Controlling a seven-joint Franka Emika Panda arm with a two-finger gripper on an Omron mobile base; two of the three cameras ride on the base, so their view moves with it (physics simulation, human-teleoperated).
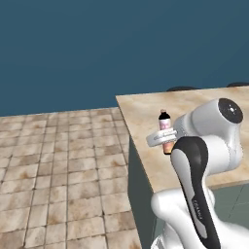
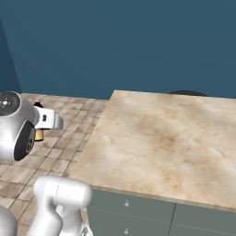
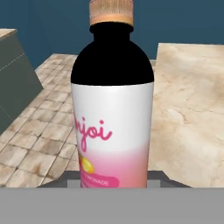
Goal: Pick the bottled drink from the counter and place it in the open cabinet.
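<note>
The fingers (image 1: 164, 137) were clamped on the slim pink bottled drink with its white label (image 1: 166, 130), in front of the beige marble tabletop (image 1: 204, 112). Pickup appeared done; placement in the cabinet remained.

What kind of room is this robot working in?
Most likely a simulated kitchen: a beige marble-patterned counter sits on grey-green cabinet fronts, the floor is tan stone tile, and the gripper holds a bottled drink.
</note>
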